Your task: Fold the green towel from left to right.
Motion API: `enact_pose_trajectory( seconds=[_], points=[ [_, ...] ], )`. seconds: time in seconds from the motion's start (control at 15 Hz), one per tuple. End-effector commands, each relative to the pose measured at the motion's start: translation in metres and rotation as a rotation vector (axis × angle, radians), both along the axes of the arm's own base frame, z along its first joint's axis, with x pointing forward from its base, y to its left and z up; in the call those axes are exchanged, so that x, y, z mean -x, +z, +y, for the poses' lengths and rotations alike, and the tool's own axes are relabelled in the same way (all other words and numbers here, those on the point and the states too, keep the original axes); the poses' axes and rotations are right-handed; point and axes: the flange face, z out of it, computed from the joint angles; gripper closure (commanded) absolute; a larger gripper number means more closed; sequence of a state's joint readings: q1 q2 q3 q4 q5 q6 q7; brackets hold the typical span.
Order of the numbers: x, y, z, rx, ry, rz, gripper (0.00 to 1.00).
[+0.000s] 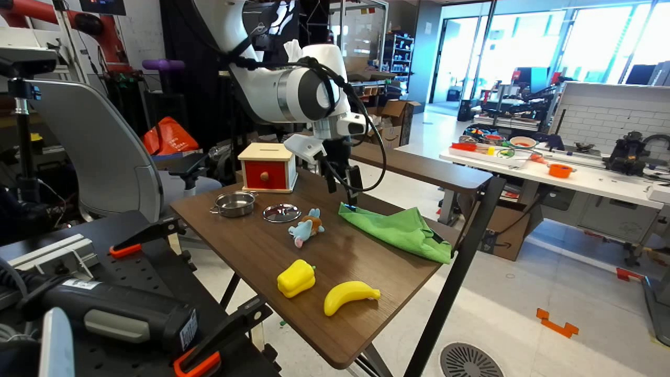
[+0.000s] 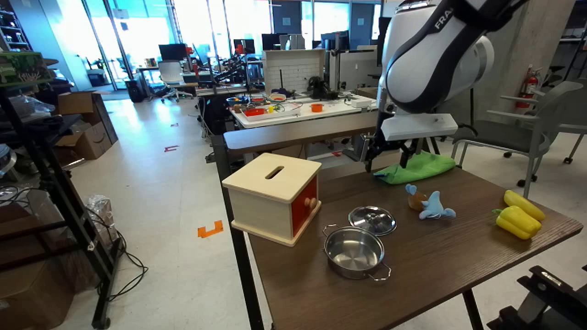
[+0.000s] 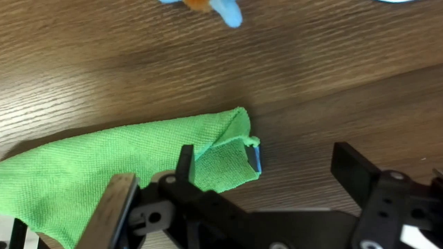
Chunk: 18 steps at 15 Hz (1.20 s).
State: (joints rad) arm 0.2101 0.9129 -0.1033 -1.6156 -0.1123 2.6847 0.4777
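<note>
Lime-green towel (image 1: 402,230) lies on a brown table (image 1: 261,246), one end below the gripper (image 3: 264,152), whose fingers (image 3: 351,173) stand wide apart; the towel's long axis runs roughly along their closing line.

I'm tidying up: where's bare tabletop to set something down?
Two patches: between green towel and banana; between pot, plush toy and yellow pepper. Crowded: where wooden box, pot and lid cluster, and around the open claw at the towel's end.

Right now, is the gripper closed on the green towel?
No, in the wrist view the gripper stands wide open, and the green towel lies on the table with nothing pinching it.
</note>
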Motion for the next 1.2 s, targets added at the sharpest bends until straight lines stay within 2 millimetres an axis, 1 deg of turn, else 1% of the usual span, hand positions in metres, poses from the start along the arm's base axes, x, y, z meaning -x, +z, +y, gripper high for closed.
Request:
enact_pose_trajectory(
  seconds=[0.0, 0.07, 0.13, 0.2, 0.27, 0.47, 0.67, 0.73, 0.8, 0.93, 1.13],
  points=[
    [-0.011, -0.012, 0.001, 0.011, 0.001, 0.031, 0.0],
    [-0.012, -0.016, 0.001, 0.016, 0.001, 0.038, 0.09],
    [-0.013, -0.018, 0.001, 0.021, 0.004, 0.046, 0.28],
    [-0.014, -0.019, 0.0, 0.023, 0.002, 0.053, 0.35],
    [-0.015, -0.02, -0.001, 0.024, -0.003, 0.053, 0.44],
    [-0.019, -0.021, -0.004, 0.032, -0.01, 0.05, 0.66],
    [-0.019, -0.016, -0.004, 0.046, -0.008, 0.018, 0.88],
    [-0.018, -0.013, -0.003, 0.046, -0.007, 0.018, 0.97],
    [-0.017, -0.009, -0.001, 0.038, -0.005, 0.023, 0.99],
    [-0.01, -0.003, 0.006, 0.023, 0.01, 0.035, 1.0],
    [0.009, 0.006, 0.023, -0.001, 0.058, 0.058, 0.99]
  ],
)
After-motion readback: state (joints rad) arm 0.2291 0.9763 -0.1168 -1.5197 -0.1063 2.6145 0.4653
